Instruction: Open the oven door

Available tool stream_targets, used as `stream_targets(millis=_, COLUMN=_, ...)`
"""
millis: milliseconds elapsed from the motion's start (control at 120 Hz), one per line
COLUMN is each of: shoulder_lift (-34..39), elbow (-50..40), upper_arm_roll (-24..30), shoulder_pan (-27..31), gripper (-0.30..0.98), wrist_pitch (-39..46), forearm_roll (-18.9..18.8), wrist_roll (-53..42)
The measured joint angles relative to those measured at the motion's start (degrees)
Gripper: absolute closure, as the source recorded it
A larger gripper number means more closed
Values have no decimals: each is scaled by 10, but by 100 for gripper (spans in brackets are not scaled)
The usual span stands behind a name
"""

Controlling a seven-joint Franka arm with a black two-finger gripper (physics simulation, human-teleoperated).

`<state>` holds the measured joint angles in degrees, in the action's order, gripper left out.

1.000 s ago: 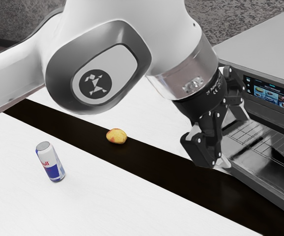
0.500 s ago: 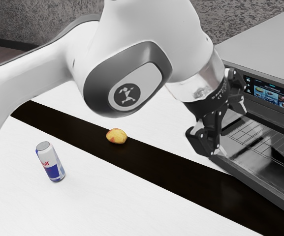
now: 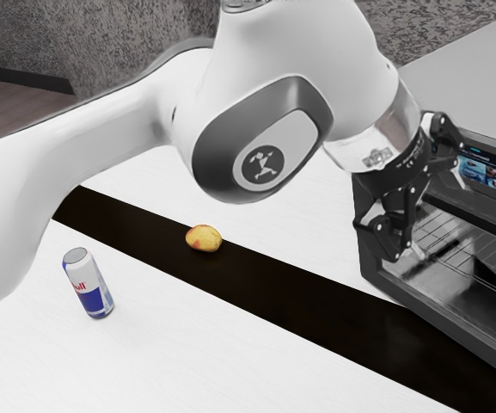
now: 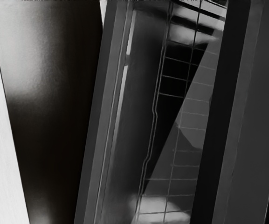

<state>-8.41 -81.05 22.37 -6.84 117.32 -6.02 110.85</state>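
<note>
Two fingers of my black gripper (image 3: 441, 213) stand spread apart with nothing between them, angular linkages tipped by pale pads, close to the oven (image 3: 467, 73) at the exterior view's right. The white arm (image 3: 101, 133) comes in from the exterior view's left, its smooth, rounded casing carrying a dark oval ring. For me the oven is a boxy grey body with a flat matte top, and a glossy rectangular display (image 3: 486, 172) set into its front. The oven door belongs to that front, below the display, right by my gripper; whether a glass pane covers the opening I can't tell. I can make out a thin wire rack (image 3: 454, 241) inside, and in the wrist view its grid runs between straight dark frame edges, with soft pale reflections. Alongside the oven, a glossy black strip (image 3: 256, 280) crosses the smooth white worktop (image 3: 144, 361) on a diagonal. On the strip, near its middle in the exterior view, lies a plump yellow fruit (image 3: 203, 238) with a reddish blush. Nearer, at the exterior view's left, a silver, white and blue cylindrical can (image 3: 88, 284) stands upright. Far behind everything rises a rough, mottled grey wall (image 3: 136, 56).
</note>
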Motion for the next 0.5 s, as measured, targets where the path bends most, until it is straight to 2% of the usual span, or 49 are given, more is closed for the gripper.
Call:
stream_targets(millis=383, shoulder_lift=-24, elbow=-1, upper_arm_roll=-9, shoulder_pan=1, gripper=0, wrist_pitch=27, forearm_roll=2, wrist_roll=-29)
stream_targets(millis=500, shoulder_lift=-21, elbow=-18, upper_arm_roll=-23, shoulder_pan=-4, gripper=0, wrist_pitch=34, forearm_roll=17, wrist_roll=-35)
